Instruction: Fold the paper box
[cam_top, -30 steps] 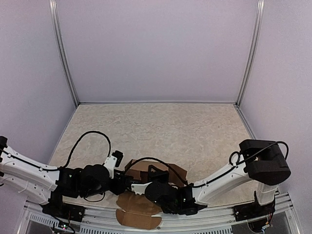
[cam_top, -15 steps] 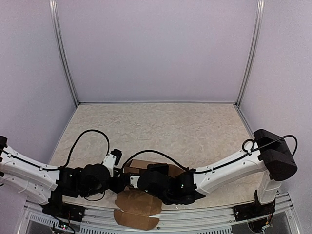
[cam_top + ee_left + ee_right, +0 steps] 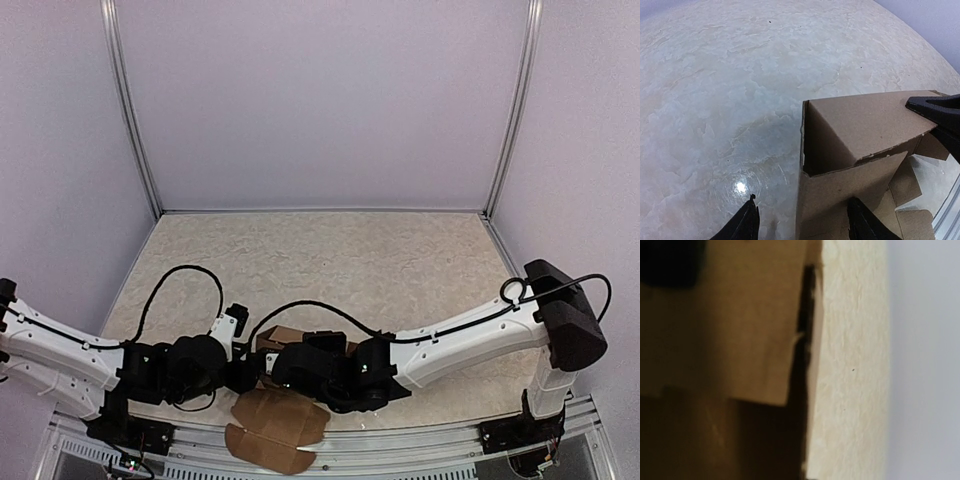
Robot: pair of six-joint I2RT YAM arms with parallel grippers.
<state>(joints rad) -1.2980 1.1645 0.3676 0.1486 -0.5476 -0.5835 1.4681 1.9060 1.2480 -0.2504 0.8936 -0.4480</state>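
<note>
Closed in on three sides by pale lilac walls (image 3: 320,100). Floored by a beige, marbled table (image 3: 330,260). Crossed from the far right by the right arm (image 3: 470,340), stretched low toward the middle of the near edge, and met there by the left arm (image 3: 70,355), laid in from the lower left. Between the two wrists, at the middle of the near edge, the paper box (image 3: 290,338): partly folded, brown walls raised, one rounded flap flat on the table and out to the front edge. From the left wrist, an upright corner of it with a panel folded over the top, hollow beneath. Around that corner, the wide-spread left gripper (image 3: 803,222): one finger (image 3: 747,225) clear of the cardboard over bare table, the other in front of the near wall, nothing pinched. Close against the box's other side, the right gripper (image 3: 283,368), a black tip of it at the right end of the folded panel. Closed, its own camera filled with blurred cardboard and a strip of table.
</note>
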